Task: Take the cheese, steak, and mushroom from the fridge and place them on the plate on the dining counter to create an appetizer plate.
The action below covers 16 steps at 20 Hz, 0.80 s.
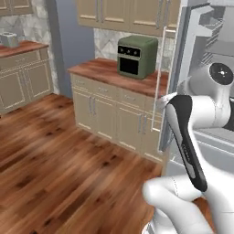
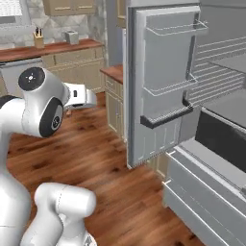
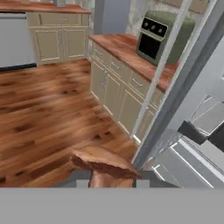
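In the hand view a small brown-red capped mushroom (image 3: 105, 162) sits between my fingertips, and my gripper (image 3: 111, 183) is shut on it. From the right base view, my hand (image 2: 80, 98) is held out over the wooden floor, left of the fridge door. The tall grey-white fridge (image 2: 216, 72) stands open, its door (image 2: 163, 86) with empty racks swung towards me. The long bar handle (image 1: 160, 87) shows along the door's edge. Cheese, steak, plate and dining counter are out of view.
A cream-cupboard counter (image 1: 107, 73) with a wood top carries a green oven (image 1: 136, 55) just beside the fridge door. More cream cupboards (image 1: 23, 77) line the far wall. Open wood floor (image 1: 59, 160) stretches to the left. The fridge's lower drawer (image 2: 206, 192) juts out.
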Tool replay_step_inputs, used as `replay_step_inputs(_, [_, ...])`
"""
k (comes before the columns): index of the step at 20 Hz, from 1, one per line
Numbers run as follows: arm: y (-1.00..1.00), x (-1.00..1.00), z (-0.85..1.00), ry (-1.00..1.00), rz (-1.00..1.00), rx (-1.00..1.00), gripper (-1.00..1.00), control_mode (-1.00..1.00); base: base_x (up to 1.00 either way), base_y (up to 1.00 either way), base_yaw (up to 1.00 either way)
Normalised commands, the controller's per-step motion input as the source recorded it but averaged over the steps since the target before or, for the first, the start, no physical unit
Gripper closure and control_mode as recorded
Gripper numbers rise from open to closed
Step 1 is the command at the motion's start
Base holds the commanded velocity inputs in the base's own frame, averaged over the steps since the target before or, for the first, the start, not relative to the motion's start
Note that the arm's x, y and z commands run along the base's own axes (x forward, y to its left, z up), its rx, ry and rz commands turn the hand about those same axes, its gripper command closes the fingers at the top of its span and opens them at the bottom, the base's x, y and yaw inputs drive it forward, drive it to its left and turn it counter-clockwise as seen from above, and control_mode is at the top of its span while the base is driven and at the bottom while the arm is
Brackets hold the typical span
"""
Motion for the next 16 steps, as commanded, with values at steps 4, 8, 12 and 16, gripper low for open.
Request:
replay_step_inputs(4, [0.0,0.0,0.0,0.0,0.0,0.0,1.0,1.0,0.06,0.8,0.7])
replay_step_inputs(8, [0.0,0.0,0.0,0.0,0.0,0.0,1.0,1.0,0.67,0.93,0.44])
replay_step_inputs(12, [0.0,0.0,0.0,0.0,0.0,0.0,1.0,1.0,1.0,0.85,0.21])
replay_step_inputs(16, [0.0,0.0,0.0,0.0,0.0,0.0,1.0,1.0,1.0,0.62,0.09])
